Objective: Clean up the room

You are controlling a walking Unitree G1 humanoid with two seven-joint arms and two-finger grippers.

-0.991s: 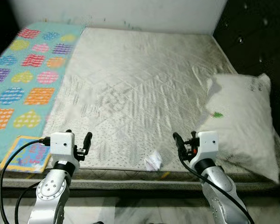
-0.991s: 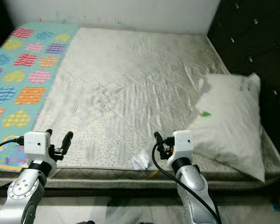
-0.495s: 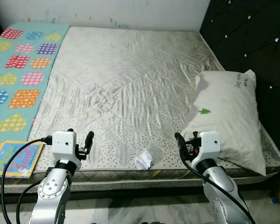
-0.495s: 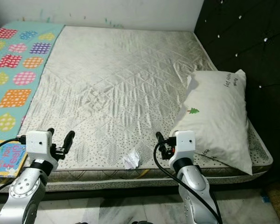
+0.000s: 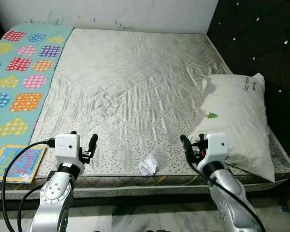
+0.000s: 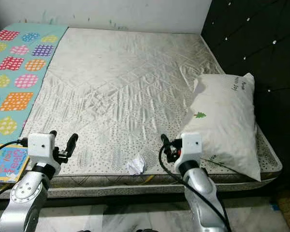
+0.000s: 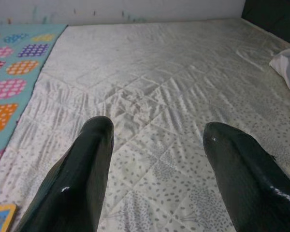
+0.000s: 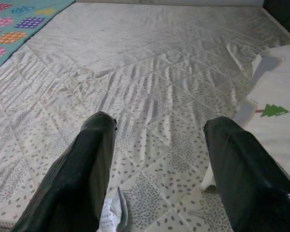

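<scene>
Left eye view places the crumpled paper scrap (image 5: 148,165) at the lower centre of the frame, on the front edge of the mattress (image 5: 135,87), between my two grippers. I judge this scrap to be the item to clear first. The left gripper (image 5: 91,143) sits at lower left with its fingers spread wide and empty; the right gripper (image 5: 184,143) sits at lower right, fingers likewise wide and empty, just beside the white pillow (image 5: 234,121).

Right wrist view shows the scrap at the bottom edge, next to one black finger (image 8: 82,174), so I would assign the pick to the right gripper. Recommended procedure:

1. Lower the right gripper toward the scrap, keeping clear of the pillow corner.
2. Centre the scrap between the fingers before closing.
3. Close on the paper only; the quilted cover is loose and may pinch up with it.

A colourful book (image 5: 13,162) lies at lower left, on the patterned mat (image 5: 19,77), as a later item.
</scene>
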